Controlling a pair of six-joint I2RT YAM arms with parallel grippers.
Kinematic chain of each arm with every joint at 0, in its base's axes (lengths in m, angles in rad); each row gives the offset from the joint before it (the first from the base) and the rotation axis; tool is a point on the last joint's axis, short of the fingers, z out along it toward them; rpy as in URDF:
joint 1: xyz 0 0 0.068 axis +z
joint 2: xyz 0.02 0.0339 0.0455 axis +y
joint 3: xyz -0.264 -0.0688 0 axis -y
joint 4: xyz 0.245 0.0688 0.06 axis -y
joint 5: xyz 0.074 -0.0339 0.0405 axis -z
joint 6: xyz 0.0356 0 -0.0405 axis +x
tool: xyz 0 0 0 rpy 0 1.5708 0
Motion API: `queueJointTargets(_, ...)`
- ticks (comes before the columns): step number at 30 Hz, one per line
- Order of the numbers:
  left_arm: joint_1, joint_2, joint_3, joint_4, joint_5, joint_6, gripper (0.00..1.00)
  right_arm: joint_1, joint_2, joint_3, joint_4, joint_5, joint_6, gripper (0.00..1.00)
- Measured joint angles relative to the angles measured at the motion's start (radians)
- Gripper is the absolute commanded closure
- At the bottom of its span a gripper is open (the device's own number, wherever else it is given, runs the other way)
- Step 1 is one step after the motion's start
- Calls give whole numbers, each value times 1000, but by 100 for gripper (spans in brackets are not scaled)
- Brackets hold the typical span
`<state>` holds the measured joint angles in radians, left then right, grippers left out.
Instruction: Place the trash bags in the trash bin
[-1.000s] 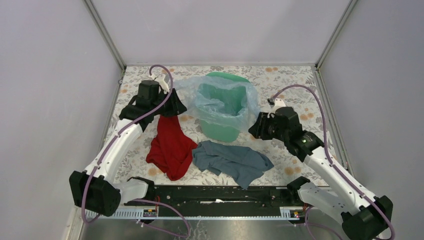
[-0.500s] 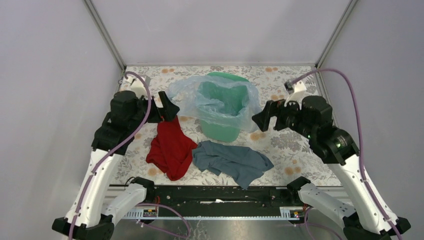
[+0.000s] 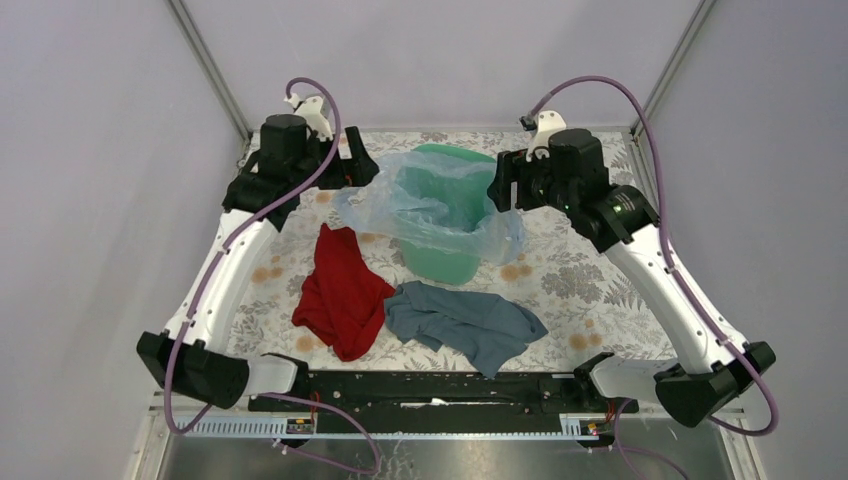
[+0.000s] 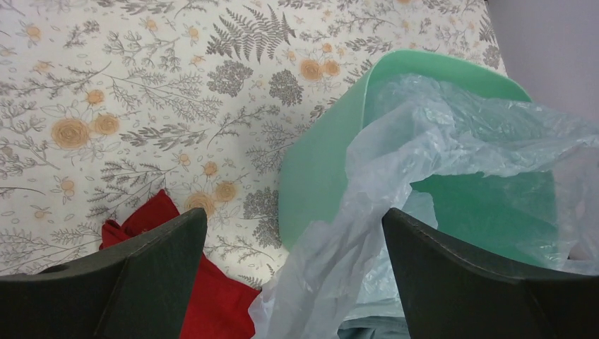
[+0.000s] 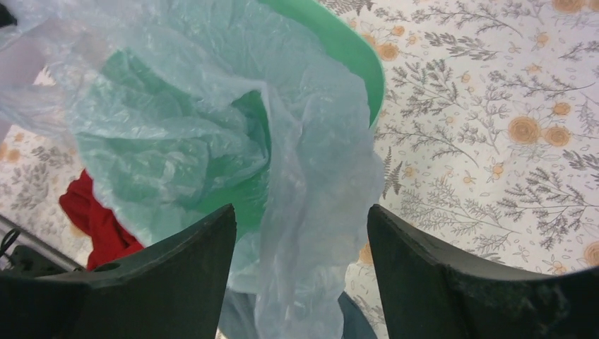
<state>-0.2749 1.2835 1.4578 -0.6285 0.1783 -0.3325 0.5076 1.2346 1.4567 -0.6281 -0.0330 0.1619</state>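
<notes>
Trash bin (image 3: 441, 263) is set upright toward the far edge of the table (image 3: 592, 282), about midway between the side edges. The trash bag (image 3: 421, 206) is draped over its mouth, partly sunk inside, with loose plastic spilling over the left, right and near rim.

Left gripper (image 4: 293, 216) is held above the bin's left side, jaws spread wide — a fold of the bag is seen below the gap, nothing clamped.

Right gripper (image 5: 300, 209) is held above the bin's right side, jaws less wide and closing; a hanging fold is seen between them, not pinched.

Red cloth (image 3: 341, 291) and grey-blue cloth (image 3: 466, 321) are laid flat on the bin's near side.
</notes>
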Motion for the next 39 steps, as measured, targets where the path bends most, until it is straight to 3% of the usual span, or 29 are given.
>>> queueJointTargets(5, 2, 29, 0, 8, 27, -9, 2, 0, 45, 0, 51, 56, -2, 32)
queueJointTargets(7, 2, 34, 0, 27, 42, -17, 7, 0, 57, 0, 74, 93, -1, 35)
queueJointTargets(13, 5, 84, 0, 85, 60, -47, 38, 0, 96, 0, 140, 169, 0, 59)
queueJointTargets(15, 8, 107, 0, 105, 59, -56, 44, 0, 112, -1, 165, 198, 0, 64)
queueJointTargets(18, 13, 140, 0, 135, 46, -69, 59, 0, 135, -10, 205, 237, -6, 83)
queueJointTargets(21, 16, 197, 16, 171, 36, -93, 74, 0, 178, -10, 238, 278, -21, 92)
queueJointTargets(34, 43, 442, 89, 299, 66, -204, 81, -36, 311, 7, 330, 330, -44, 96)
queueJointTargets(39, 48, 462, 94, 352, 110, -236, 80, -50, 315, 15, 322, 310, -35, 89)
